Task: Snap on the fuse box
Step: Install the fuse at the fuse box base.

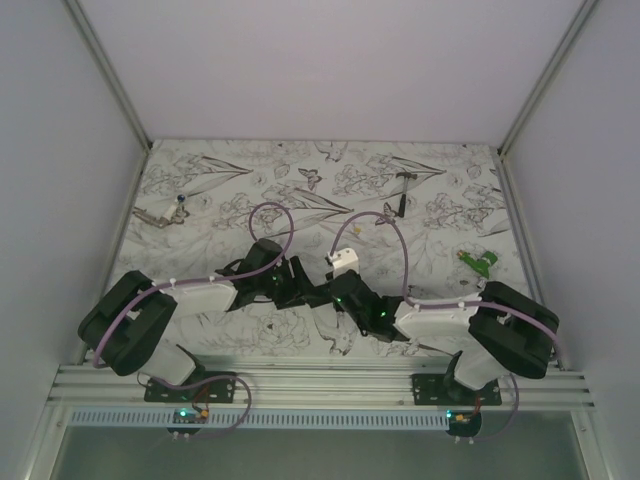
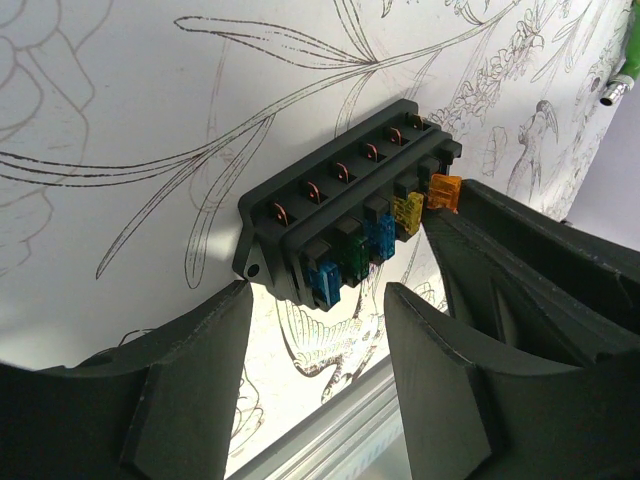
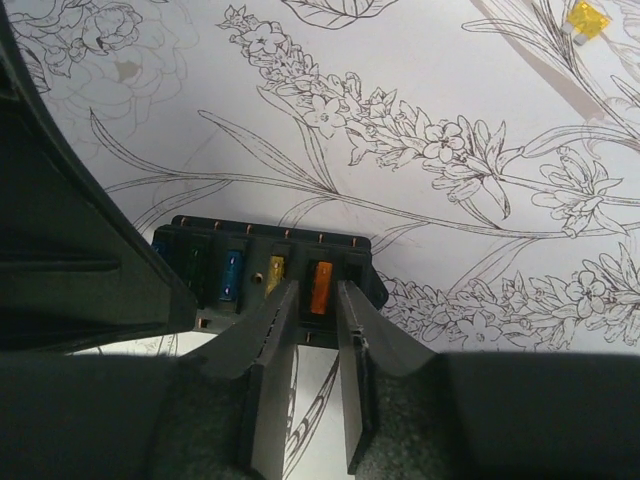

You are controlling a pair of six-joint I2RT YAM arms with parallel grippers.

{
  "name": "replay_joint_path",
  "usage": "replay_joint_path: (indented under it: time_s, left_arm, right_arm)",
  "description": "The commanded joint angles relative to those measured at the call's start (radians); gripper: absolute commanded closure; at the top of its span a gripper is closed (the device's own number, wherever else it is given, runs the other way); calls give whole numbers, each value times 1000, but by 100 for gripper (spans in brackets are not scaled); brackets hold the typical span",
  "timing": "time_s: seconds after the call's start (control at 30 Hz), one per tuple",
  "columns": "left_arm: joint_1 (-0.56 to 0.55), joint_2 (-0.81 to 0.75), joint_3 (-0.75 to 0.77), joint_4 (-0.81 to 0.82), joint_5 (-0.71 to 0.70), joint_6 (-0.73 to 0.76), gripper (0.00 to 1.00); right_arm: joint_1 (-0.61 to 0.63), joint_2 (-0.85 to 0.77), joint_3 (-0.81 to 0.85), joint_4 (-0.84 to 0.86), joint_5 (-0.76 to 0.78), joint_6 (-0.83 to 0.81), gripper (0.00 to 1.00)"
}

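Fuse box (image 2: pixel 340 205) lies on the tabletop (image 2: pixel 120 90) between the arms, unheld: the left pincer (image 2: pixel 318 290) is spread wide just short of it, gripping nothing. The right pincer (image 3: pixel 318 288) stands narrowly parted astride the orange fuse (image 3: pixel 321 283), so a skewed push or lift could snag that fuse or shove the unbraced box aside.

My fuse box (image 2: pixel 345 215) is a small black rectangular block lying on the flower-printed table (image 2: pixel 120 120), its long side slanting across my left wrist view. Its fuse row is exposed — blue, green, blue, yellow and orange fuses stand in the slots, with copper-coloured terminals along the rear edge.
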Motion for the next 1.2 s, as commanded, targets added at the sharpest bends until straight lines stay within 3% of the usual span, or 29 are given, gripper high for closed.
replay_joint_path:
  time_s: [0.0, 0.43, 0.77, 1.17]
  left_arm:
    - [5, -7, 13, -17, -12, 11, 41]
    - [5, -5, 19, -22, -6, 19, 41]
    - [8, -9, 34, -32, -3, 31, 41]
    - [13, -3, 46, -53, -7, 42, 41]
  right_arm:
    - [-26, -39, 32, -33, -33, 45, 70]
    - [-76, -67, 144, -217, -108, 67, 63]
    - [-202, -68, 244, -428, -386, 122, 74]
    - [-236, -5, 292, -488, -414, 143, 80]
